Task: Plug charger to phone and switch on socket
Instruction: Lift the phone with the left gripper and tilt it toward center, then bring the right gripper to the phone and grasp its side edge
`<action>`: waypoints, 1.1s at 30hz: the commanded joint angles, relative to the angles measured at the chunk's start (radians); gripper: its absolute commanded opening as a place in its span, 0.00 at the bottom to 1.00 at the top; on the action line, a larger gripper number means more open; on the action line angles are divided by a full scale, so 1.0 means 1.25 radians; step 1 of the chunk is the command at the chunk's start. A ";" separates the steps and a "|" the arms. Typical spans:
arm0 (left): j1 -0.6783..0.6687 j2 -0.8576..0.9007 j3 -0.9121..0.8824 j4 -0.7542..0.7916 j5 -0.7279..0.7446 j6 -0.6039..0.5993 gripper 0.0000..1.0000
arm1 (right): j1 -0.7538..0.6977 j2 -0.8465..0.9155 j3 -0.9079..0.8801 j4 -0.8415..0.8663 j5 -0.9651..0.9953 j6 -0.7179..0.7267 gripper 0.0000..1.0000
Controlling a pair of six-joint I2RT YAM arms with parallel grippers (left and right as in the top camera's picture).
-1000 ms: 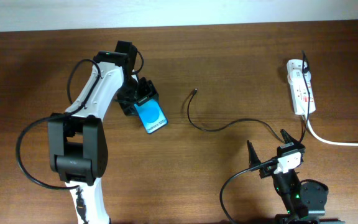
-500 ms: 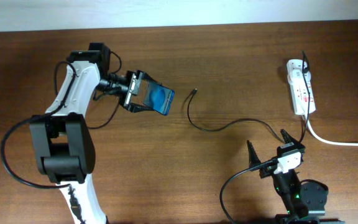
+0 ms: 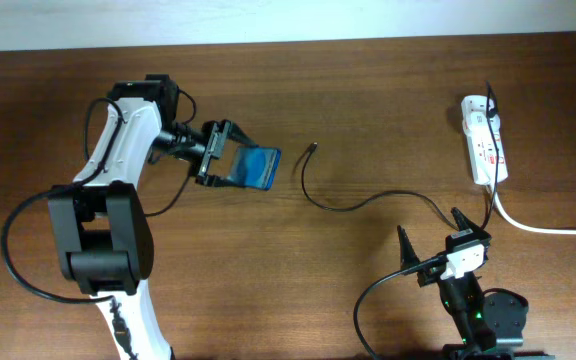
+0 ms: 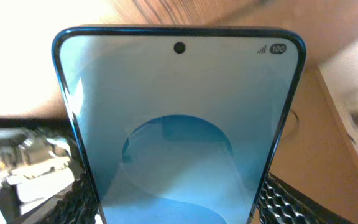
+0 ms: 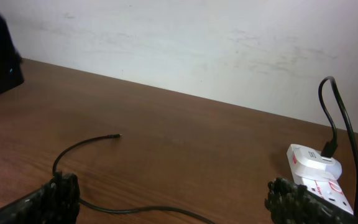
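Observation:
My left gripper (image 3: 226, 166) is shut on the phone (image 3: 255, 167), held above the table left of centre with its blue lit screen up. The screen fills the left wrist view (image 4: 179, 124), both fingers at its edges. The charger (image 3: 368, 203), a thin black cable, curves across the table; its plug tip (image 3: 313, 148) lies free right of the phone. It also shows in the right wrist view (image 5: 79, 149). The white socket (image 3: 484, 138) lies at the far right, a black plug at its top. My right gripper (image 3: 430, 244) is open and empty, near the front edge.
A thick white cord (image 3: 548, 228) runs from the socket off the right edge. The socket also shows in the right wrist view (image 5: 319, 174) with the black plug (image 5: 329, 149) in it. A pale wall stands behind the table.
My left gripper has lifted the phone off the table and turned it to point right, toward the charger's tip. The right arm has not moved.

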 commanded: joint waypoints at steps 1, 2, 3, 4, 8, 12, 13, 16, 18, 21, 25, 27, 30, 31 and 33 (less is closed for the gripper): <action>0.004 0.002 0.019 0.010 -0.222 -0.063 0.00 | 0.006 -0.005 -0.006 -0.001 -0.010 0.009 0.98; 0.004 0.002 0.019 0.019 -0.240 -0.063 0.00 | 0.006 -0.005 -0.006 -0.001 -0.010 0.009 0.98; 0.004 0.002 0.019 0.023 -0.250 -0.063 0.00 | 0.006 -0.005 -0.006 -0.001 -0.010 0.008 0.98; 0.004 0.002 0.019 0.024 -0.261 -0.063 0.00 | 0.006 -0.005 -0.006 -0.001 -0.010 0.009 0.98; 0.004 0.002 0.019 0.024 -0.396 -0.062 0.00 | 0.006 -0.005 -0.006 0.000 -0.010 0.009 0.98; 0.004 0.002 0.019 0.026 -0.453 -0.028 0.00 | 0.006 -0.005 -0.006 0.005 0.008 0.009 0.98; 0.004 0.002 0.019 0.028 -0.504 -0.023 0.00 | 0.006 -0.005 -0.006 0.005 -0.045 0.012 0.98; 0.004 0.002 0.019 0.047 -0.562 0.078 0.00 | 0.006 -0.005 -0.002 0.009 -0.091 0.130 0.98; 0.002 0.002 0.020 0.052 -0.548 0.107 0.00 | 0.006 0.000 0.019 0.015 -0.103 0.169 0.98; 0.003 0.002 0.032 0.052 -0.489 0.115 0.00 | 0.006 0.074 0.120 0.014 -0.162 0.213 0.98; 0.002 0.002 0.103 0.046 -0.385 0.133 0.00 | 0.006 0.430 0.387 -0.019 -0.309 0.232 0.98; 0.002 0.002 0.115 0.046 -0.361 0.133 0.00 | 0.006 0.540 0.483 -0.072 -0.377 0.232 0.98; 0.002 0.002 0.117 0.049 -0.318 0.109 0.00 | 0.006 0.776 0.703 -0.278 -0.472 0.231 0.98; 0.002 0.002 0.117 0.053 -0.307 0.108 0.00 | 0.006 0.838 0.762 -0.349 -0.472 0.231 0.98; 0.002 0.002 0.117 0.056 -0.294 0.108 0.00 | 0.006 0.920 0.828 -0.415 -0.482 0.232 0.98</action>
